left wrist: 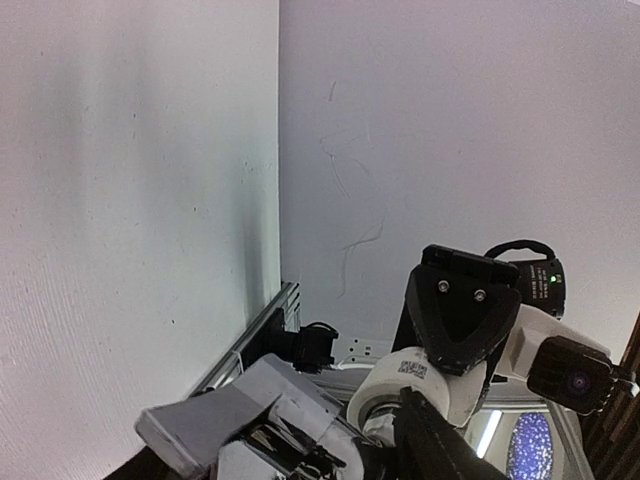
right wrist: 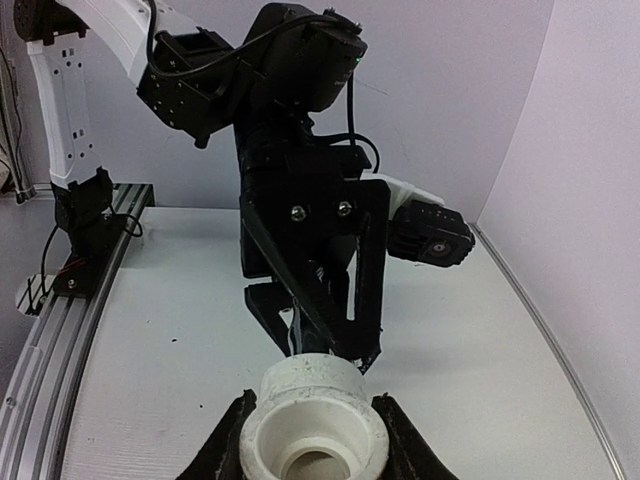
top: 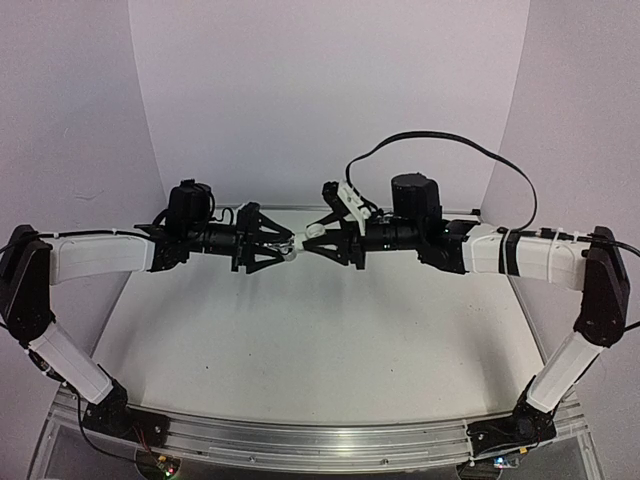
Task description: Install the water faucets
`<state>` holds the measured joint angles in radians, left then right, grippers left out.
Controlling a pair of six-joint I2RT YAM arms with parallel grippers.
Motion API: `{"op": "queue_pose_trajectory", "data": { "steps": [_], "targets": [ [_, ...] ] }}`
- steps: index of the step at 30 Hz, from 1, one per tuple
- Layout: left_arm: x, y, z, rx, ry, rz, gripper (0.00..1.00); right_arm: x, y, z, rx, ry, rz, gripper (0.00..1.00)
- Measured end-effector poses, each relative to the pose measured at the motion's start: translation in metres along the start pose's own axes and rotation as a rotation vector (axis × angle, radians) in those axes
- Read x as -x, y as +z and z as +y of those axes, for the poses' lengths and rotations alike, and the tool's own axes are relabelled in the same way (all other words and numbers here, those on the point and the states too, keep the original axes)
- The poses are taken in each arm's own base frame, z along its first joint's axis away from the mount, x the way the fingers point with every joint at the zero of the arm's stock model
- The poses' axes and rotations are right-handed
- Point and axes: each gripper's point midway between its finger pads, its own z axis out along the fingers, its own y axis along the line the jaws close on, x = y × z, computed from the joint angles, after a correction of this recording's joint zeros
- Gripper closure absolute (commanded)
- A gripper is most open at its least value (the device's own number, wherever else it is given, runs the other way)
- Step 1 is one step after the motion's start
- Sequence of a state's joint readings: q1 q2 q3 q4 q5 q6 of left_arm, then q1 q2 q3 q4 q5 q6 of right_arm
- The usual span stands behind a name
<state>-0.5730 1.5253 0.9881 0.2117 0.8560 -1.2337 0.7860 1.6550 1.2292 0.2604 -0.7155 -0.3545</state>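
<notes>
Both arms are raised above the table and meet tip to tip at mid-height. My right gripper (top: 320, 240) (right wrist: 313, 440) is shut on a white plastic elbow fitting (right wrist: 315, 415) (left wrist: 400, 385), open socket facing its camera. A small silver water faucet (top: 293, 251) (right wrist: 305, 325) butts against the fitting's far end. My left gripper (top: 283, 248) (right wrist: 325, 345) faces it, its black fingers (right wrist: 365, 300) still closing around the faucet. In the left wrist view the faucet (left wrist: 230, 420) is a blurred grey shape at the bottom edge.
The white table (top: 320, 330) lies well below both grippers, with an aluminium rail (top: 320, 440) along its near edge. White walls (top: 330, 100) enclose the back and sides. A black cable (top: 440, 140) loops over the right arm.
</notes>
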Motion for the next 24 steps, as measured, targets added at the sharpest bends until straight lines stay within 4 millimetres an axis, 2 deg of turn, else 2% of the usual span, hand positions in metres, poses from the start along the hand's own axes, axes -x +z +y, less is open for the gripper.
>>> {"op": "queue_pose_trajectory", "data": {
  "steps": [2,4,9,14,15,18,21,24],
  "targets": [
    [0.005,-0.001,-0.001,-0.003,0.011,-0.022,0.53,0.001,0.001,0.000,0.000,0.009,-0.003,1.00],
    [0.008,-0.002,-0.002,-0.007,0.020,-0.038,0.66,0.002,0.002,-0.001,-0.003,0.028,-0.011,1.00],
    [0.020,-0.004,0.004,0.017,0.049,-0.106,0.83,0.001,0.007,-0.004,-0.013,0.133,-0.020,1.00],
    [0.026,-0.013,0.003,0.038,0.185,-0.172,0.91,-0.013,0.017,-0.004,0.031,0.437,-0.016,1.00],
    [0.027,-0.016,0.000,0.038,0.224,-0.188,0.96,-0.012,0.019,-0.005,0.041,0.496,-0.024,1.00],
    [0.030,-0.025,-0.016,0.022,0.337,-0.240,0.99,-0.005,0.021,-0.007,0.069,0.699,-0.068,1.00],
    [0.031,-0.032,-0.043,-0.035,0.457,-0.288,1.00,0.003,0.022,-0.010,0.089,0.881,-0.116,1.00],
    [0.021,-0.039,-0.074,-0.099,0.584,-0.313,1.00,0.001,0.026,-0.015,0.118,1.087,-0.169,1.00]
  ]
}}
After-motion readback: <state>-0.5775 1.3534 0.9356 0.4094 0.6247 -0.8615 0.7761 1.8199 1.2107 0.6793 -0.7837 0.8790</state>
